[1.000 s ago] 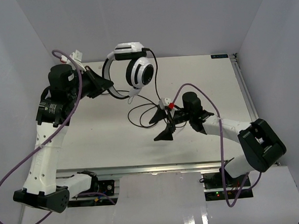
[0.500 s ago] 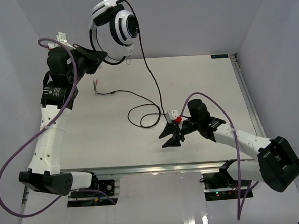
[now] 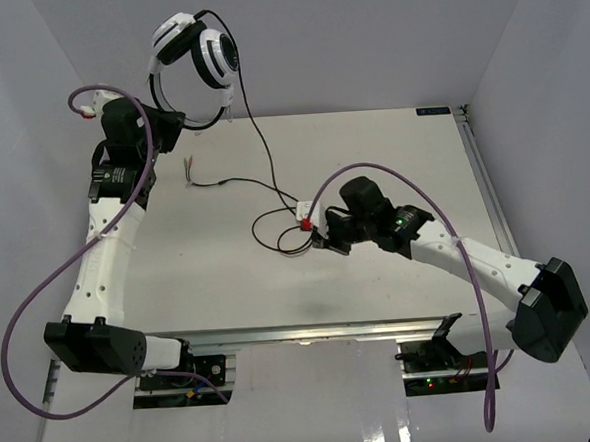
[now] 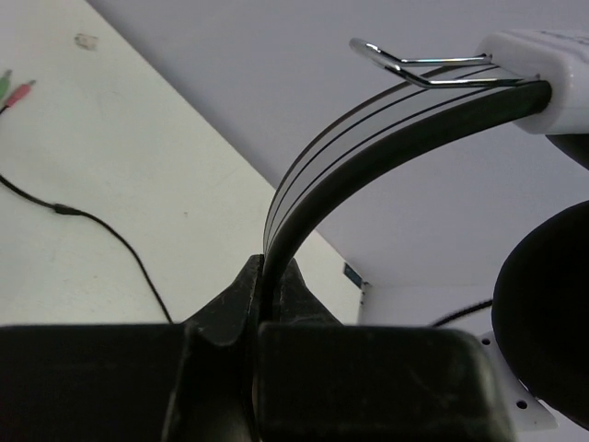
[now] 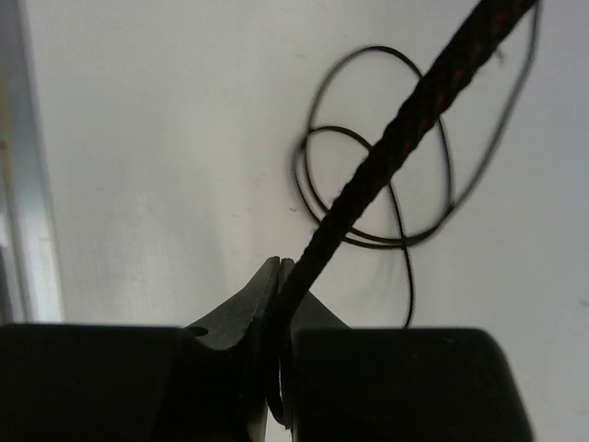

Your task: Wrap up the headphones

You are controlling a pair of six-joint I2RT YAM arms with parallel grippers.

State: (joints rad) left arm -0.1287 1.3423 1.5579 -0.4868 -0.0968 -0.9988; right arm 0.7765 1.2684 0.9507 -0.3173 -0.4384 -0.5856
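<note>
The headphones [image 3: 213,58] hang high over the table's far left corner. My left gripper [image 3: 177,122] is shut on their black headband [image 4: 368,138], which rises from between the fingertips [image 4: 267,276]; a black ear pad [image 4: 552,313] shows at the right. Their thin black cable [image 3: 261,148] drops from the earcup to mid-table, where my right gripper [image 3: 318,240] is shut on it. In the right wrist view the braided cable [image 5: 405,120] runs up out of the shut gripper [image 5: 283,276], with loose cable loops [image 5: 386,184] lying beyond. The red and green plugs [image 3: 189,167] rest on the table.
An aluminium rail [image 3: 483,179] borders the table's right edge and another runs along the front [image 3: 282,334]. Thick purple robot cables [image 3: 39,287] loop beside the left arm and over the right arm [image 3: 372,171]. White walls close in on three sides.
My left gripper has moved the headphones further back and left, pulling the cable taut. My right gripper has gone from wide open to shut on the cable and shifted left towards the loops.
</note>
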